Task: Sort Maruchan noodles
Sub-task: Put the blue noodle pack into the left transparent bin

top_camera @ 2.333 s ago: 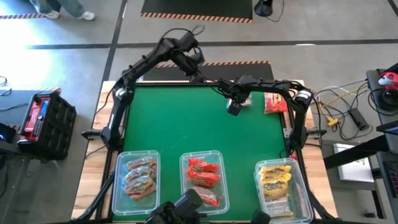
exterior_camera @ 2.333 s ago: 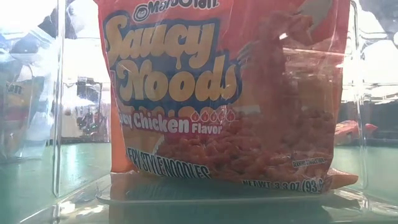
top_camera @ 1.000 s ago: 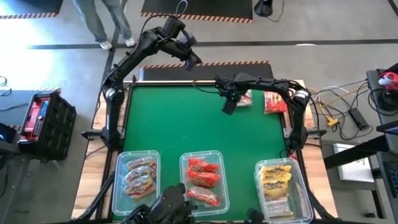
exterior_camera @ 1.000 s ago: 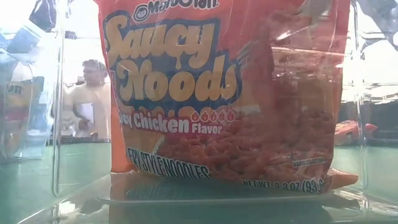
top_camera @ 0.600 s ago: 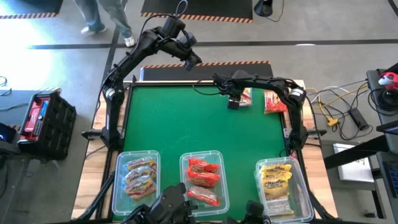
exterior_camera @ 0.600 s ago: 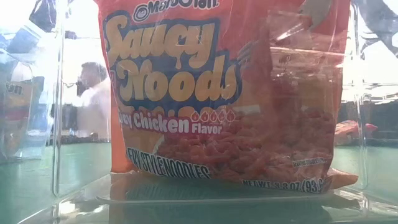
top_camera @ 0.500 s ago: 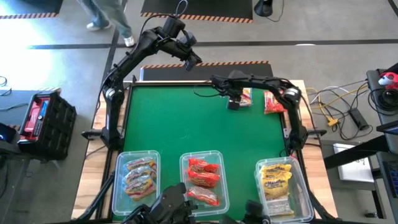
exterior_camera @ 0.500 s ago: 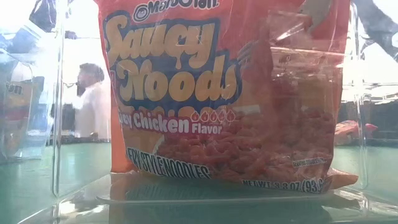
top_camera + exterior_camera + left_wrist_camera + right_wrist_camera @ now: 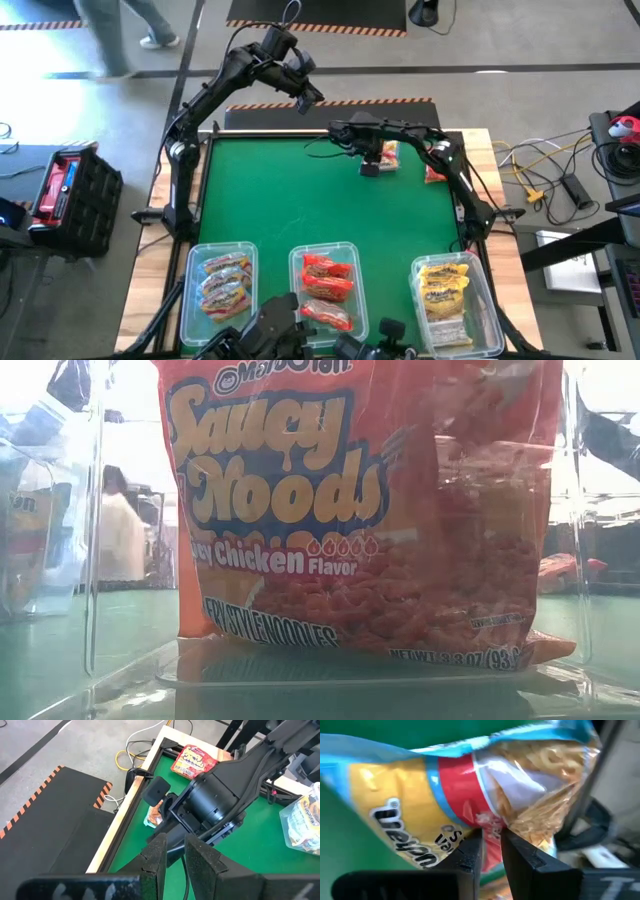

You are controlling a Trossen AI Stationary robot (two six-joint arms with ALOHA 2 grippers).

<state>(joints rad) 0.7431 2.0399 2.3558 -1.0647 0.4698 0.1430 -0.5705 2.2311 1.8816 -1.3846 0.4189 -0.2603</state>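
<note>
Right wrist view only: right end effector [image 9: 490, 851] nipped on a yellow packet [image 9: 420, 815], fingers nearly together. High view: it sits at the desk's [image 9: 300, 200] far edge, red packet [image 9: 436, 172] beside. Left end effector [image 9: 172, 857] closed, raised behind. Since earlier, right arm shifted left; person walked about.

maruchan noodles: crinkly flat packets. orange-pink ones [image 9: 225, 283] at 7 o'clock, red ones [image 9: 326, 284] at 6, yellow ones [image 9: 443, 292] at 5, all stacked. yellow-and-red packet [image 9: 387, 154] at 12, gripped. red packet [image 9: 435, 172] at 1, flat.
</note>
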